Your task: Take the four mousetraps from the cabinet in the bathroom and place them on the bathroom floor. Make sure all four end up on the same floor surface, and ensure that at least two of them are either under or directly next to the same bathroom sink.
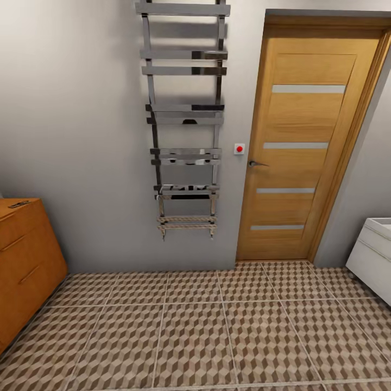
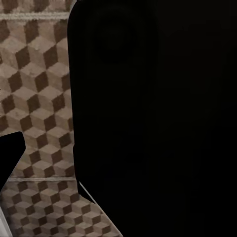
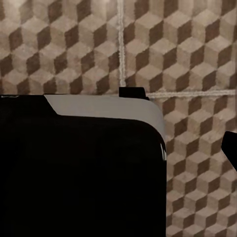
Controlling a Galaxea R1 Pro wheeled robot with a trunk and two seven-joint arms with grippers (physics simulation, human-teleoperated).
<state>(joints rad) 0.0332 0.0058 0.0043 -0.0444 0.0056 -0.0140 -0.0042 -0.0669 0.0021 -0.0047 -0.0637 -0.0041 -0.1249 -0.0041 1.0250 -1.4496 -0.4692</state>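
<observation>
Head view: cube-patterned bathroom floor (image 1: 217, 336), orange-brown wooden cabinet (image 1: 24, 260), chrome rail (image 1: 184, 119); gripper states unclear.

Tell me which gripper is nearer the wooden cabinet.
Probably left: the cabinet stands on the robot's left side. Both wrist views face the bathroom floor, so exact gripper positions are uncertain.

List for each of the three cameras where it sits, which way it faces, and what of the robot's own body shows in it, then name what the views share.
Head view: from the robot's head, facing forward and down at a grey wall with a chrome towel rail, a wooden door, the cabinet at left and the sink at right.
Left wrist view: near the left gripper, looking down at the bathroom floor; a dark body part fills much of it.
Right wrist view: near the right gripper, looking down at the floor; a dark, white-edged body part shows.
Shared: all three show the cube-patterned tiles.
</observation>
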